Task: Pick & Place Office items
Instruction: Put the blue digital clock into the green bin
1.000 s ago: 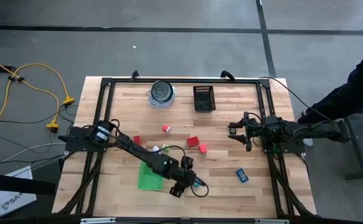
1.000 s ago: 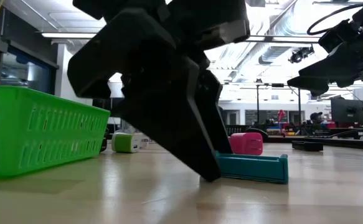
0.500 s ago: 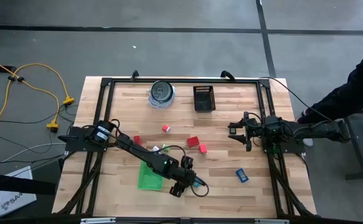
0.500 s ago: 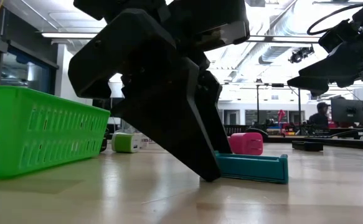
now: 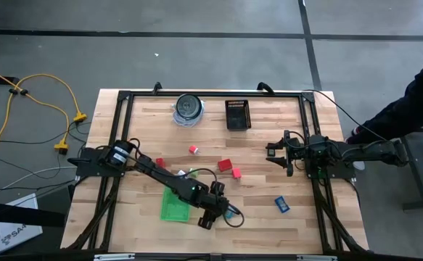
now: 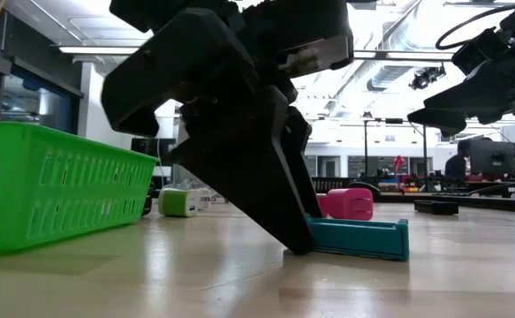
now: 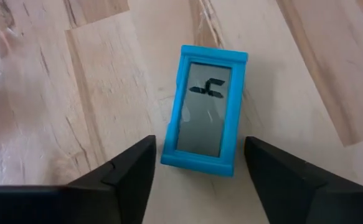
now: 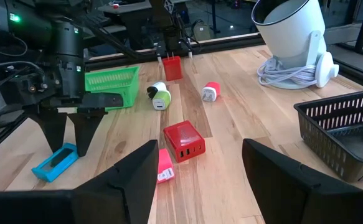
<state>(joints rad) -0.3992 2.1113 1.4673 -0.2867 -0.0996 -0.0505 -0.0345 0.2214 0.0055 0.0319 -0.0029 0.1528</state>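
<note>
A blue rectangular piece with a grey window (image 7: 206,112) lies flat on the wooden table near its front edge, just right of the green tray (image 5: 173,206). My left gripper (image 7: 200,139) slants down over it, open. Its fingers stand on either side of the piece's near end; I cannot tell whether they touch it. The low view shows the blue piece (image 6: 363,238) flat on the wood beside my left gripper's dark finger (image 6: 248,150). My right gripper (image 5: 273,154) waits open above the table's right side.
Loose on the table's middle are a red block (image 5: 224,165), a pink block (image 5: 236,173), two small red pieces (image 5: 194,150) (image 5: 160,162) and a green-white bit (image 5: 191,173). A second blue piece (image 5: 281,204) lies near right. A black basket (image 5: 237,114) and a round container (image 5: 189,107) stand at the back. A person (image 5: 414,101) is beyond the right edge.
My left gripper has stayed over the blue piece, and its fingers have drawn somewhat closer together around it. The piece has not moved.
</note>
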